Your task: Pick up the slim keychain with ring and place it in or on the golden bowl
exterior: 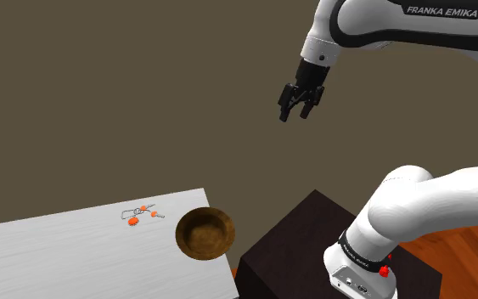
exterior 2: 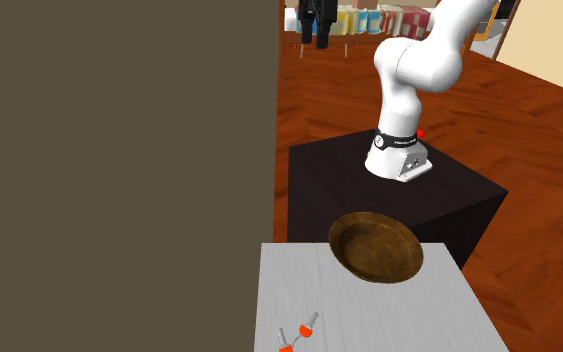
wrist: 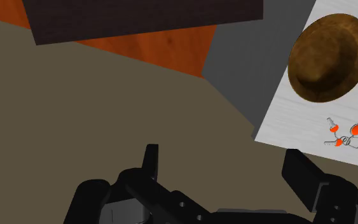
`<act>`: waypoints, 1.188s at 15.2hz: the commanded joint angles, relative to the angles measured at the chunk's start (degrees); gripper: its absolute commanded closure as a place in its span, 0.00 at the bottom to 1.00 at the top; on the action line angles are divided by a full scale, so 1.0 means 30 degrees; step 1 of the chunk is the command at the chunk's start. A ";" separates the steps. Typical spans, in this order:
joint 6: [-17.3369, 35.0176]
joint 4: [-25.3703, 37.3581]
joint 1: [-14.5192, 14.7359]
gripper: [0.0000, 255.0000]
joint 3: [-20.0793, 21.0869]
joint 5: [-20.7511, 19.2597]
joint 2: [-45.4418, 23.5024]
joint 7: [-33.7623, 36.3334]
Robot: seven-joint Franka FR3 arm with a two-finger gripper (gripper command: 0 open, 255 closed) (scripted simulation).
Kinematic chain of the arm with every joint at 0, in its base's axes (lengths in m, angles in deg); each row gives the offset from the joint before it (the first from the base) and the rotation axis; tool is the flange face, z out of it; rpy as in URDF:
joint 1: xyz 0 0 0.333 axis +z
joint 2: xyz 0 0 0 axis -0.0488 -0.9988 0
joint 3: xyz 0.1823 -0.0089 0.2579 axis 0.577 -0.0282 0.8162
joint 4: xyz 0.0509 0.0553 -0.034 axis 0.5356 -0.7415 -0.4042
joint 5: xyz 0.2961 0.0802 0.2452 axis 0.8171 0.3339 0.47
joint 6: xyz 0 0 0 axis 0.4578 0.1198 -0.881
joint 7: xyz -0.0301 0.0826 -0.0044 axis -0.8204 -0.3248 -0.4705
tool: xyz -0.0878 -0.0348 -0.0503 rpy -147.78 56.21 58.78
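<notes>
1. Claw. In the shoulder view the claw (exterior: pixel 298 111) hangs high in front of the olive-brown wall (exterior: pixel 126 85), well apart from the bench (exterior: pixel 59 255) and off to the right of it. The wrist view gives the clearer reading of its state. The two black fingers (wrist: pixel 149 159) stand wide apart, with nothing between them and nothing held.

2. Keychain. The keychain (exterior: pixel 139 214) is a thin metal ring with small orange-red pieces. It lies flat on the white bench, near the bowl (exterior: pixel 205 231) but not touching it, on the bowl's left in the shoulder view. The wrist view shows the whole keychain (wrist: pixel 344 135) and a strip of bare bench (wrist: pixel 292 121) separating it from the bowl (wrist: pixel 330 57). In the second exterior view the keychain (exterior 2: pixel 299 333) is cut by the bottom edge of the picture.

3. Bowl. The bowl is brown with a golden-brown inside. It sits upright at the bench corner nearest the stand (exterior: pixel 313 242). In the second exterior view the bowl (exterior 2: pixel 376 246) overlaps the far edge of the bench (exterior 2: pixel 369 315), and the dark stand (exterior 2: pixel 399 200) lies just behind it.

4. Surroundings. The second exterior view adds the arm (exterior 2: pixel 409 90) mounted on the stand, a reddish wood floor (exterior 2: pixel 529 130) and a shelf (exterior 2: pixel 369 20) of coloured items in the background.
</notes>
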 commanded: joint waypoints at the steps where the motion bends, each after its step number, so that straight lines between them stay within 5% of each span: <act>1: 0.0000 0.0000 0.0000 0.00 0.0000 0.0000 0.0000 0.0000; 11: 0.4060 -0.0932 0.0768 0.00 0.4526 0.2170 -0.2830 0.5765; 18: 0.7015 0.0181 0.0695 0.00 0.7723 0.2411 -0.6707 1.0030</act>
